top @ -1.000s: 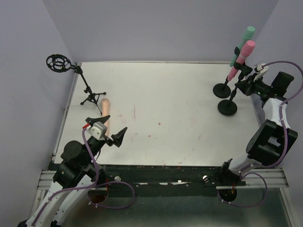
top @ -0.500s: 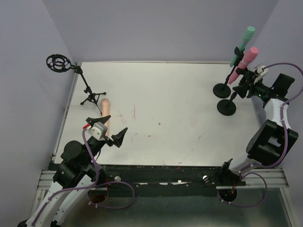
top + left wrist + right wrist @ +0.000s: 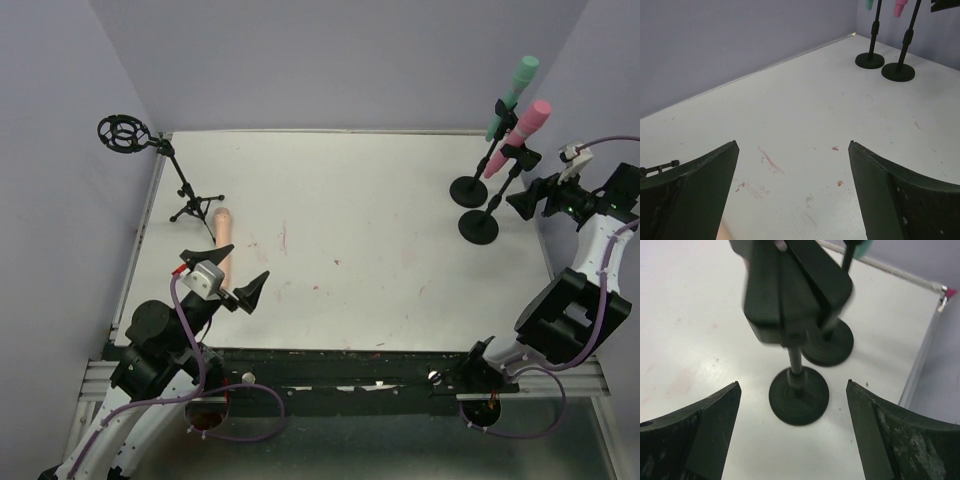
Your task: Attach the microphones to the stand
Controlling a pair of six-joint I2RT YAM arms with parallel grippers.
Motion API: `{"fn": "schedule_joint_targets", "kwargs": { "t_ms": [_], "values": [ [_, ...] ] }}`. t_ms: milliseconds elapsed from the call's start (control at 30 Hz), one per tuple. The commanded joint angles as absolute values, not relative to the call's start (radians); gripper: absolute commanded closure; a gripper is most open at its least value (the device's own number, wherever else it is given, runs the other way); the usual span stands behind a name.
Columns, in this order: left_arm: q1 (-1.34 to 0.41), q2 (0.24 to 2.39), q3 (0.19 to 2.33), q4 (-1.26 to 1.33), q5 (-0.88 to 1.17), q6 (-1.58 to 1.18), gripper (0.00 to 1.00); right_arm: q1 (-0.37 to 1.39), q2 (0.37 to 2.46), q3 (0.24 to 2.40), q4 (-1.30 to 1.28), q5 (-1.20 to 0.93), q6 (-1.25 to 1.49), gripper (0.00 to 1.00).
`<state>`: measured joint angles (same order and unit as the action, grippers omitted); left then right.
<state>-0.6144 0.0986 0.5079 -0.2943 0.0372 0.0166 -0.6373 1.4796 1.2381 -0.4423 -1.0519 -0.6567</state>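
Pink microphone point(image 3: 522, 132) and green microphone point(image 3: 514, 90) sit mounted at upper right. Left gripper point(image 3: 792, 145) and right gripper point(image 3: 792, 385) gape empty. Your next step: grasp the peach microphone point(image 3: 222, 235), centre left.

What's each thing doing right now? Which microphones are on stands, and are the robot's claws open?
Green microphone: clipped in the far stand, tilted, head up.
Pink microphone: clipped in the near stand, tilted, head up.
Peach microphone: lying flat, not attached.
Tripod stand: upright, ring holder empty.
Left gripper: open, empty.
Right gripper: open, empty, beside the near stand.
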Motion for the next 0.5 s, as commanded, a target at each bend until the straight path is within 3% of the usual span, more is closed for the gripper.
{"fn": "schedule_joint_targets", "kwargs": {
  "t_ms": [0,300,467],
  "values": [
    [-0.607,0.069,0.503,-0.305,0.063,0.006,0.01,-0.751,1.433,1.258,-0.650,-1.035,-0.779,0.06],
    [-0.606,0.090,0.520,-0.310,0.095,-0.040,0.01,-0.844,1.318,1.214,-1.174,-1.011,-1.224,0.06],
    [-0.604,0.136,0.551,-0.334,0.121,-0.159,0.01,-0.831,1.260,1.126,-1.419,-1.068,-1.456,0.00]
  ]
}}
